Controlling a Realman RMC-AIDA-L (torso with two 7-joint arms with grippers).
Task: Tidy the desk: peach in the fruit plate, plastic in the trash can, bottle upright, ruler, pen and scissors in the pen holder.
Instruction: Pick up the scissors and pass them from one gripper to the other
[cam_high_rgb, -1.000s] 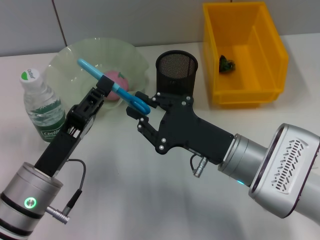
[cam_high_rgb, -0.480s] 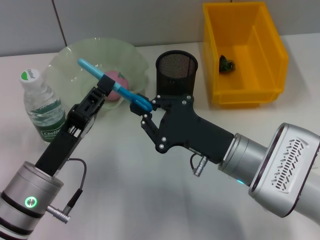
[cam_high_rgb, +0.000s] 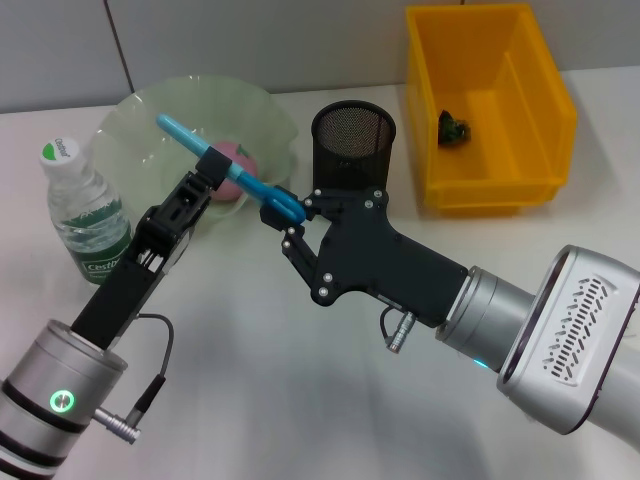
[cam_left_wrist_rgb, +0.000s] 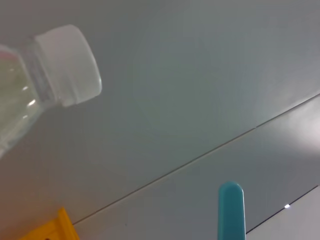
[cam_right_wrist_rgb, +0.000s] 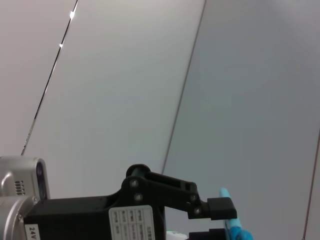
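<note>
A: Held where?

B: Aloft above the desk (cam_high_rgb: 250, 400), toward its far edge, over the fruit plate's (cam_high_rgb: 140, 110) near rim. Scissors (cam_high_rgb: 180, 133) clamped mid-length in the left gripper (cam_high_rgb: 212, 172), handle end pinched in the right gripper (cam_high_rgb: 284, 215); both claws closed on them.

A: A handover, seemingly. Best way through?

B: Open the left claw fully first and draw it back without twisting. Then tip the blades down and lower straight into the pen holder (cam_high_rgb: 353, 135), just beside.

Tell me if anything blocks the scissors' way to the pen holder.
Nothing visible does. Both tools, left and right, grip the scissors in the air just left of the pen holder, whose open mouth holds nothing visible.
</note>
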